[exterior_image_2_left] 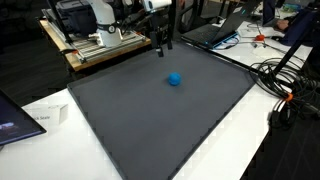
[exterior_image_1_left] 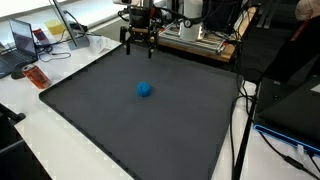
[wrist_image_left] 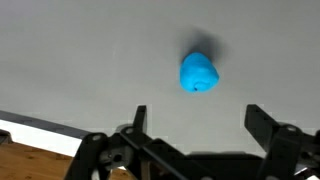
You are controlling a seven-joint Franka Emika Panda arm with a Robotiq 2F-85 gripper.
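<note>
While the gripper [exterior_image_1_left: 139, 44] hung wide open and empty over the far edge of the dark mat [exterior_image_1_left: 90, 110], the blue ball [exterior_image_1_left: 145, 89] sat near mid-mat, well apart. I judged centring above it first was wisest. Only the wrist view showed it lined up between my fingers [wrist_image_left: 140, 118]; only the exterior views showed the gap.

You are working in a lab or office workspace: laptops [exterior_image_1_left: 22, 40] stand on the white tables [exterior_image_1_left: 30, 112], loose cables [exterior_image_2_left: 287, 85] trail beside the dark mat [exterior_image_2_left: 160, 120], and robot hardware [exterior_image_2_left: 95, 25] sits on a wooden bench [exterior_image_2_left: 76, 57].
</note>
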